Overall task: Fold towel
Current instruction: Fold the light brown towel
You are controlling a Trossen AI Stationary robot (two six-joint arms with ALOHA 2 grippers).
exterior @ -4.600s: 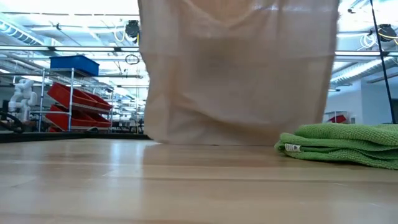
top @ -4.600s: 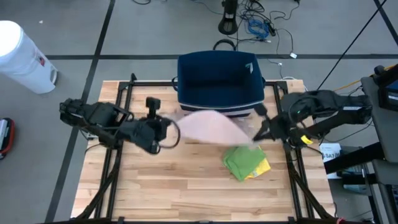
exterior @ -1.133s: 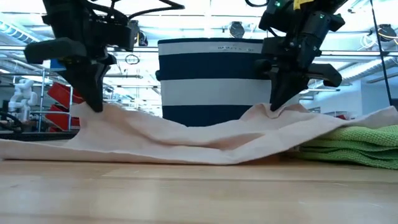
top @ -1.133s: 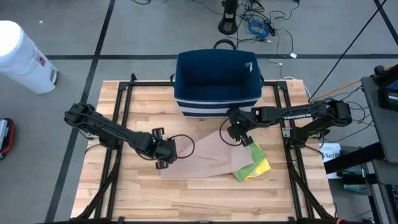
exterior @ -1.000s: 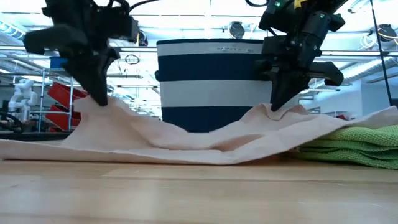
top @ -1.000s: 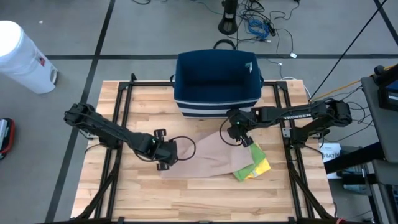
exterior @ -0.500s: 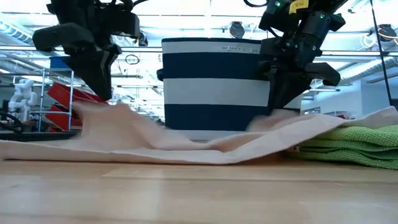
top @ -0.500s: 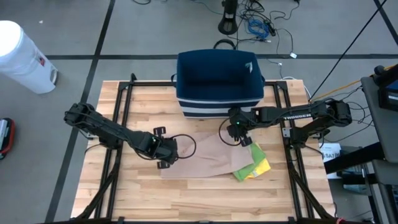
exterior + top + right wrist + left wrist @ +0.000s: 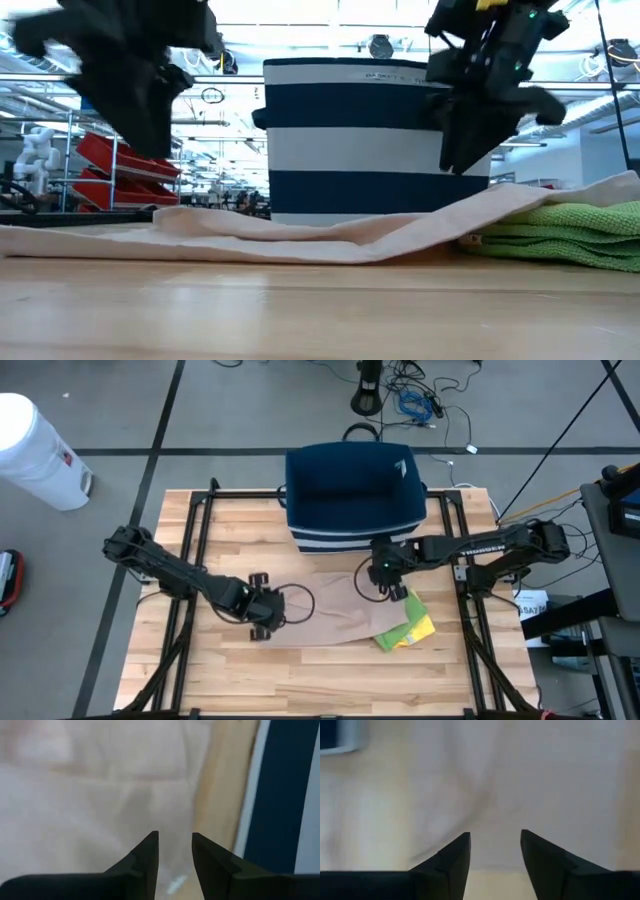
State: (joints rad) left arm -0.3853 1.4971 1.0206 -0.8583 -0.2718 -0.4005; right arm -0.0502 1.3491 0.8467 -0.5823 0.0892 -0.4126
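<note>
A beige towel (image 9: 330,615) lies spread on the wooden table, its right part resting on a folded green towel (image 9: 400,618), as the low view shows for the beige towel (image 9: 300,240) and the green one (image 9: 560,235). My left gripper (image 9: 262,612) is open above the beige towel's left part, clear of it (image 9: 140,110). My right gripper (image 9: 386,576) is open above the towel's far right part (image 9: 470,140). Both wrist views show open fingers over beige cloth: my left gripper (image 9: 495,840), my right gripper (image 9: 175,840).
A navy and white striped basket (image 9: 352,495) stands at the table's far side, just behind the towel. A yellow cloth (image 9: 422,630) shows under the green towel. Bare wood lies along the table's near edge (image 9: 320,680).
Both grippers have come down and let go of the beige towel. The two peaks of cloth that they held up have fallen, and the towel now lies flat on the table and over the green towel.
</note>
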